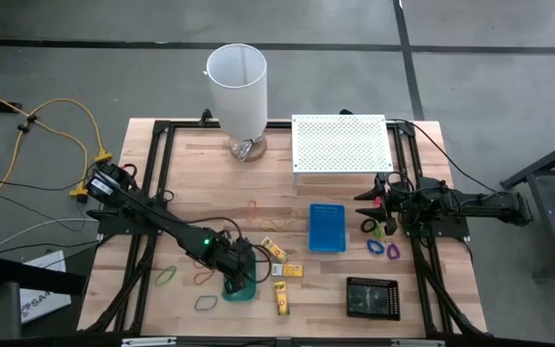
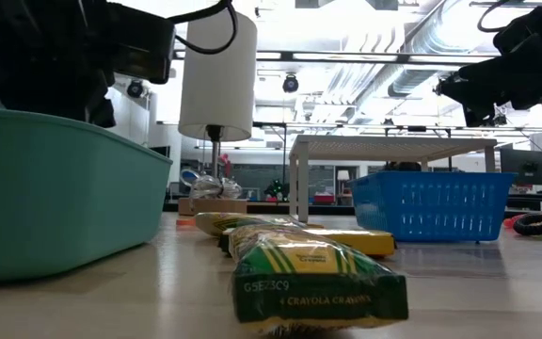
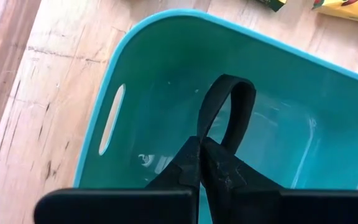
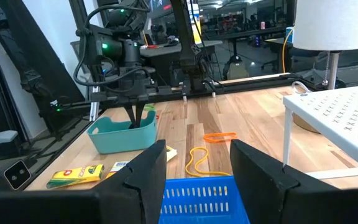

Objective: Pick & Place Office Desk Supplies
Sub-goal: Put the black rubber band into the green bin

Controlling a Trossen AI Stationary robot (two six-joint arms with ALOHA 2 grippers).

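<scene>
The left gripper (image 3: 201, 155), pressed together on a dark band (image 3: 229, 109), hangs inside the teal tray (image 3: 148, 68), while the right gripper (image 4: 197, 165) waits part open to the right of the blue tray (image 4: 197, 196).

Left arm is stretched diagonally out over the table, wrist bent so the left gripper (image 1: 240, 273) points straight down, fingers (image 3: 191, 163) pinched tight together with a dark loop caught between the tips. Right arm sits pulled back along its side, right gripper (image 4: 197, 163) level, fingers part open, holding nothing.
</scene>
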